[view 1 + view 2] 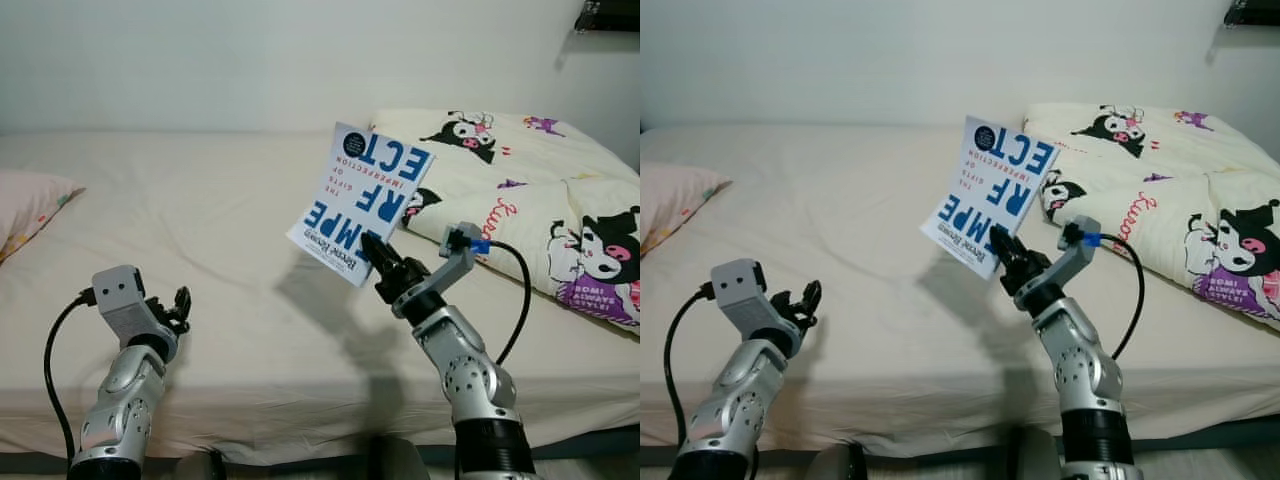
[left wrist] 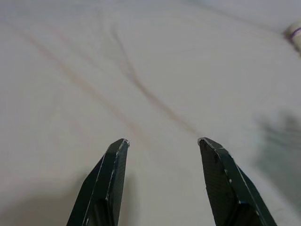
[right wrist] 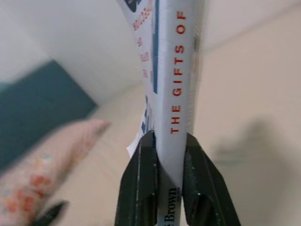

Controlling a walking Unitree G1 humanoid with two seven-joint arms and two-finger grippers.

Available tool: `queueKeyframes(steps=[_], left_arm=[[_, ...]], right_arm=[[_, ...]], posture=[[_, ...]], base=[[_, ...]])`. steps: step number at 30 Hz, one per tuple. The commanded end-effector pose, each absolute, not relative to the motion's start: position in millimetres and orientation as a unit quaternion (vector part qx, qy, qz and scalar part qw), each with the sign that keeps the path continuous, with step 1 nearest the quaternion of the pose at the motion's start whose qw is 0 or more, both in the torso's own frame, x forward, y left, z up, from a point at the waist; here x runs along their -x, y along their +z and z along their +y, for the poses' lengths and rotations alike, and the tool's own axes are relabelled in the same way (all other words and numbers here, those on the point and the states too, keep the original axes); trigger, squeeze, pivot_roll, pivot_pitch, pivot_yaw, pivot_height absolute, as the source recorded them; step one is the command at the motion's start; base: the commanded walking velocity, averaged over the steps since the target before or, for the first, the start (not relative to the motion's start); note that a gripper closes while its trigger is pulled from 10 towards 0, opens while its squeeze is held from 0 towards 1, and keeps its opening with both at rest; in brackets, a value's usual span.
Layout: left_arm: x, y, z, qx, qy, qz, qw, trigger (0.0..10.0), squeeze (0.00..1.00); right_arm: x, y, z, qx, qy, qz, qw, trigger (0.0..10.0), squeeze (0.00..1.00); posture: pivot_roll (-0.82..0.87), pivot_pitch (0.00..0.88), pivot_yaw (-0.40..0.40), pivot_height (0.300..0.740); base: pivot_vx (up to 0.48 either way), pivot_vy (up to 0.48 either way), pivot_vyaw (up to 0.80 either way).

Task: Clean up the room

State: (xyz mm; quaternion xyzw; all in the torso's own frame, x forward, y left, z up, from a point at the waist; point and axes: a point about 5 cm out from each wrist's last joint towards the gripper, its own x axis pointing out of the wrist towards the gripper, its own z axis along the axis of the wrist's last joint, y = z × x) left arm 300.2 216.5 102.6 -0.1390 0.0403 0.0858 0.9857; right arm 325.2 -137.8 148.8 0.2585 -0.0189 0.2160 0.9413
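Currently clamped on the lower edge of a white paperback book with large blue lettering (image 1: 361,203): right end effector (image 1: 382,262), raised above the bed with a cream sheet (image 1: 230,300), book held tilted in the air, spine toward the wrist camera. Left end effector (image 2: 162,143) low over the sheet near the front edge, fingers apart, holding nothing. Cartoon-printed white quilt (image 1: 540,200) bunched on the bed's right; pink patterned pillow (image 1: 28,205) at far left.
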Motion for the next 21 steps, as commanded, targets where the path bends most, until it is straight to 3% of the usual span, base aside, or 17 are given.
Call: queueKeyframes(steps=[1,4,13,21], left_arm=[[-299.7,98.1,211.1,0.083,0.088,0.052,0.991,10.0,0.00],[-302.5,98.6,194.8,0.005,0.064,0.030,0.997,10.0,0.00],[-301.5,120.1,161.7,-0.023,-0.029,-0.048,0.998,10.0,0.00],[-300.6,120.5,155.9,-0.007,-0.036,-0.050,0.998,10.0,0.00]], right_arm=[[-325.1,147.0,-132.6,-0.177,0.211,-0.021,0.961,10.0,0.00],[-323.4,132.8,-130.9,-0.056,0.194,-0.008,0.979,10.0,0.00],[-319.1,123.3,-132.1,-0.026,0.170,-0.008,0.985,10.0,0.00],[-316.8,118.4,-128.1,-0.018,0.167,-0.006,0.986,10.0,0.00]], posture=[[0.01,0.000,-0.055,0.560],[0.01,0.000,-0.056,0.560],[0.02,0.000,-0.062,0.585],[0.02,0.000,-0.065,0.605]], base=[[0.000,0.000,0.00],[0.000,0.000,0.00],[0.000,0.000,0.00],[0.000,0.000,0.00]])
